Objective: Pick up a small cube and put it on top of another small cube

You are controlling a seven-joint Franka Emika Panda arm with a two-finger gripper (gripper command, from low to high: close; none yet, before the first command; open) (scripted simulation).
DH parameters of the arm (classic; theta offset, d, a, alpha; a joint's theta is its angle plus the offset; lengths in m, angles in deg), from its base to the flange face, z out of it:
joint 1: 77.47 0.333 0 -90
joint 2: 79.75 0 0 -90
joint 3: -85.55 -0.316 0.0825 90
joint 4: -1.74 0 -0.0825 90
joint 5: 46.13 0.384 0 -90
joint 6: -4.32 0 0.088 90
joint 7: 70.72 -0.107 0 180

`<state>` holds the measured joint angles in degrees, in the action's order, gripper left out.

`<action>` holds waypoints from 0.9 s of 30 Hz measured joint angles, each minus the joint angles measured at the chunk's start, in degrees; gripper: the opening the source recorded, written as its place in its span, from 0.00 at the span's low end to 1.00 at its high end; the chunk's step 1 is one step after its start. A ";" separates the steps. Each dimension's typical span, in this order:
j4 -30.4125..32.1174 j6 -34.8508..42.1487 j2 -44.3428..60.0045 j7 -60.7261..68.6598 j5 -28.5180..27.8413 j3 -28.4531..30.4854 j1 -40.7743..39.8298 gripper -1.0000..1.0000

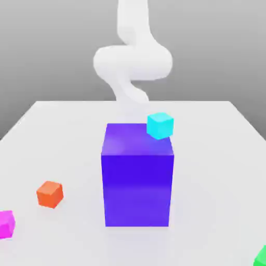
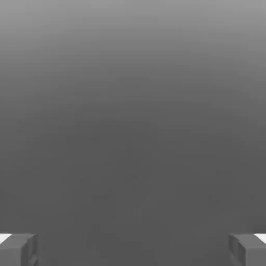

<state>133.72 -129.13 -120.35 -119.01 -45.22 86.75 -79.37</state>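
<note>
Claw spread wide, nothing between the fingertips. Small cube on the table at near left edge of exterior view, well apart from the arm far behind the big blue-violet block. Long reach toward near-left judged necessary.

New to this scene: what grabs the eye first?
The big blue-violet block standing mid-table, with a small cyan cube at its far top corner on the exterior view's right. Then the orange cube and the pink cube at that view's lower left. The white arm rises behind the block; the gripper is open.
</note>
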 joint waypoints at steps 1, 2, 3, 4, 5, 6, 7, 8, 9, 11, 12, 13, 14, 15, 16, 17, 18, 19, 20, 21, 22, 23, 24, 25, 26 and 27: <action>0.09 -0.74 2.26 -1.12 0.32 0.56 -0.77 0.50; 0.18 -1.44 4.42 -2.17 0.65 1.08 -1.52 0.50; 0.26 -2.13 6.54 -3.20 0.97 1.61 -2.24 0.50; 0.34 -2.81 8.64 -4.23 1.27 2.15 -2.93 0.50; 0.43 -3.48 10.73 -5.25 1.58 2.68 -3.63 0.50; 0.51 -4.16 12.81 -6.26 1.89 3.23 -4.31 0.50; 0.59 -4.83 14.88 -7.28 2.19 3.80 -4.97 0.50; 0.67 -5.50 16.95 -8.30 2.50 4.37 -5.62 0.50; 0.75 -6.17 19.03 -9.30 2.82 4.95 -6.28 0.50; 0.92 -7.51 23.17 -11.30 3.46 6.13 -7.56 0.50; 1.00 -8.19 25.25 -12.30 3.80 6.76 -8.16 0.50; 1.08 -8.86 27.32 -13.28 4.15 7.35 -8.81 0.50; 1.16 -9.53 29.40 -14.24 4.52 7.95 -9.44 0.50; 1.24 -10.19 31.48 -15.20 4.90 8.58 -10.03 0.50; 1.33 -10.88 33.56 -16.14 5.29 9.18 -10.68 0.50; 1.41 -11.56 35.65 -17.04 5.74 9.85 -11.66 0.50; 1.49 -12.20 37.73 -17.98 6.17 10.38 -12.57 0.50; 1.56 -12.86 39.82 -18.91 6.62 10.84 -13.71 0.50; 1.64 -13.52 41.91 -19.83 7.06 11.20 -14.83 0.50; 1.72 -14.18 43.99 -20.76 7.48 11.50 -15.52 0.50; 1.80 -14.84 46.07 -21.68 7.91 11.81 -16.16 0.50; 1.88 -15.50 48.16 -22.61 8.35 12.28 -16.63 0.50; 1.96 -16.16 50.26 -23.53 8.79 12.75 -17.16 0.50; 2.03 -16.82 52.35 -24.42 9.27 13.29 -17.72 0.50; 2.11 -17.47 54.45 -25.30 9.76 13.83 -18.34 0.50; 2.18 -18.13 56.55 -26.16 10.28 14.39 -18.97 0.50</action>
<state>135.90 -147.25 -63.79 -145.17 -34.95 101.14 -98.34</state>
